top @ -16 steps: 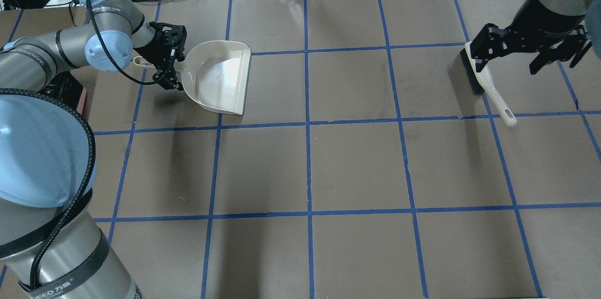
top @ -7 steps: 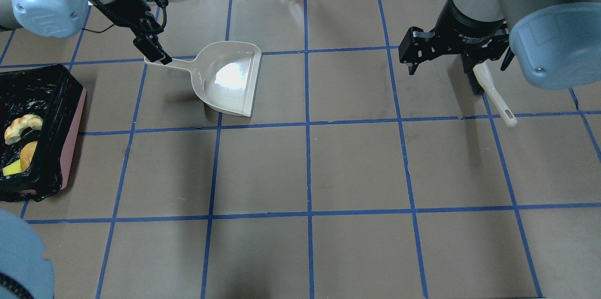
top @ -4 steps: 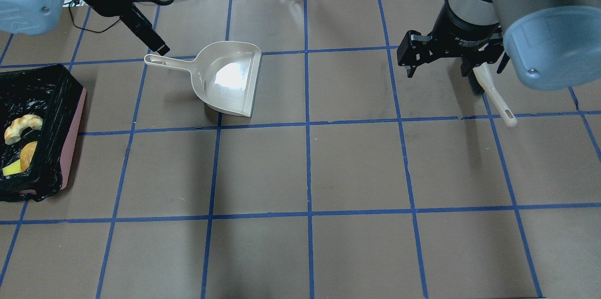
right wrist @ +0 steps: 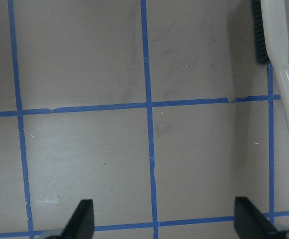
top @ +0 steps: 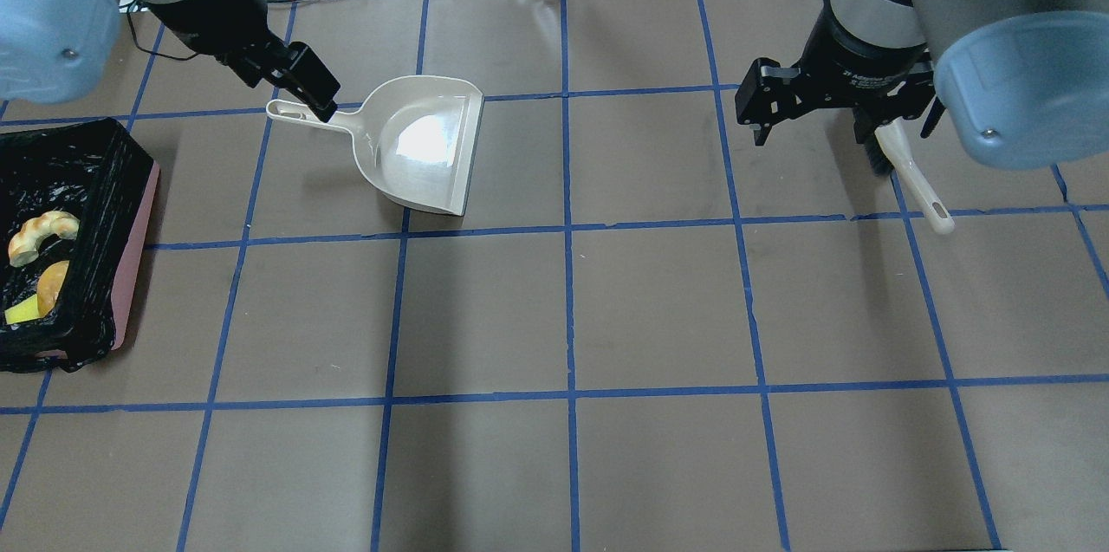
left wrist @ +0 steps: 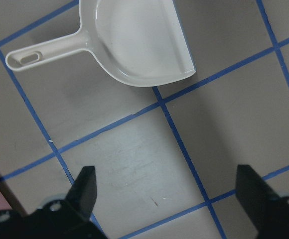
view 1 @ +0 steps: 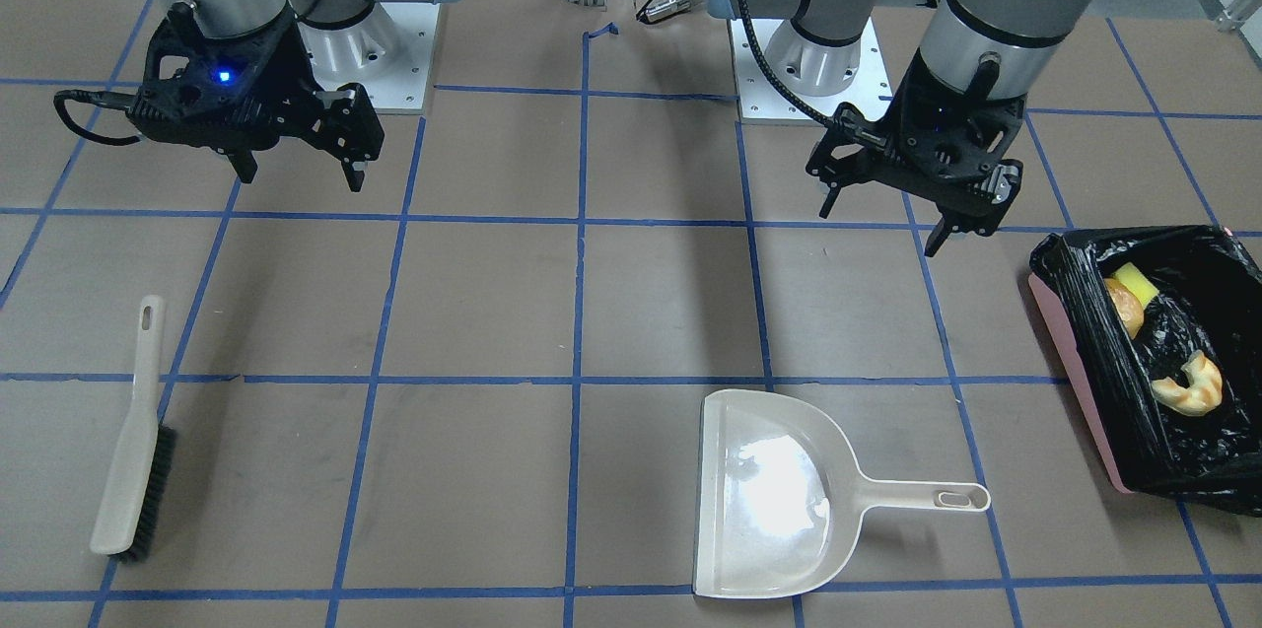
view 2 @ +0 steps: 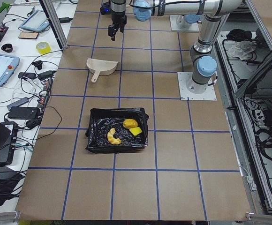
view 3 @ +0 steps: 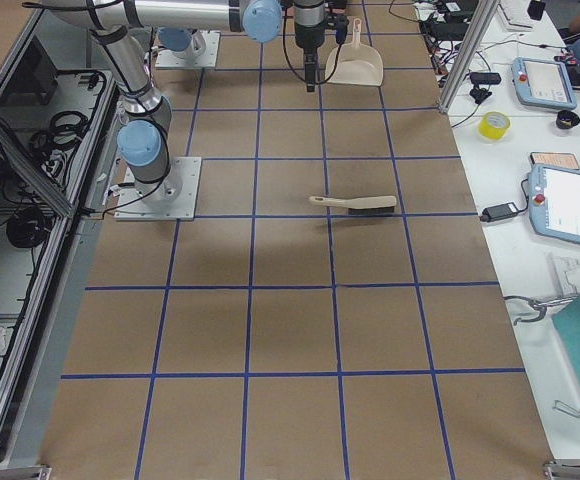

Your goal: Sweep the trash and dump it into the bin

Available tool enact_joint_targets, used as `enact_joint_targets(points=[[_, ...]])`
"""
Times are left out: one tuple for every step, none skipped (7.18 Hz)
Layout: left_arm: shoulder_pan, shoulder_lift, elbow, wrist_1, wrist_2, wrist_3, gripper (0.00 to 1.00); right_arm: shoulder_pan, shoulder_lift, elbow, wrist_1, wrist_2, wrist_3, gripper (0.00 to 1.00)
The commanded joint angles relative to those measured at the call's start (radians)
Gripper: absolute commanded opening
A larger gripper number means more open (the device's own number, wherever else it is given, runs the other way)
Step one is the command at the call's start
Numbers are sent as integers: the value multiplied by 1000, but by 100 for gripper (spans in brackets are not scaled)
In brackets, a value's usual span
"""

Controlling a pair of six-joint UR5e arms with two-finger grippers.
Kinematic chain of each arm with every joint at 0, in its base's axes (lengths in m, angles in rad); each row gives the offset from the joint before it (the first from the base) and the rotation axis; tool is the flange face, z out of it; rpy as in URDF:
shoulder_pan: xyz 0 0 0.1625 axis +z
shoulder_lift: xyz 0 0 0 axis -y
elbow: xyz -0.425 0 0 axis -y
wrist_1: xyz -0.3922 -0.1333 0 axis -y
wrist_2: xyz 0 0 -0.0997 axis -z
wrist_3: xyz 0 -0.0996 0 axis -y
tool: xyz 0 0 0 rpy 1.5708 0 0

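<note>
Dustpan (view 1: 769,500) untouched, left hand (view 1: 879,229) wide open, empty; brush (view 1: 133,441) untouched, right hand (view 1: 298,180) wide open, empty.

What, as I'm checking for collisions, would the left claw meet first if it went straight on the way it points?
Probably the bare table, near a blue tape line; the dustpan lies off to one side. Depth is hard to judge.
</note>
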Motion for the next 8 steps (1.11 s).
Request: enact_joint_targets(points=[[-2,52,-37,-2,5,-178,100,0,3,1,-5,-3,0,100],[0,57,-36,-8,3,-250,100,0,5,1,-6,-3,0,100],[0,60,-36,-10,3,-287,100,0,3,1,-5,-6,0,100],[3,60,-37,-22,3,-287,100,0,-1,1,-6,-6,-3,100],[6,63,-36,-31,5,-287,100,0,2,1,-14,-6,-5,100],[11,69,-36,-36,5,-287,100,0,3,1,-14,-6,-5,100],[11,72,-36,-37,5,-287,100,0,5,1,-13,-6,-2,100],[11,72,-37,-37,5,-287,100,0,6,1,-9,-6,0,100]])
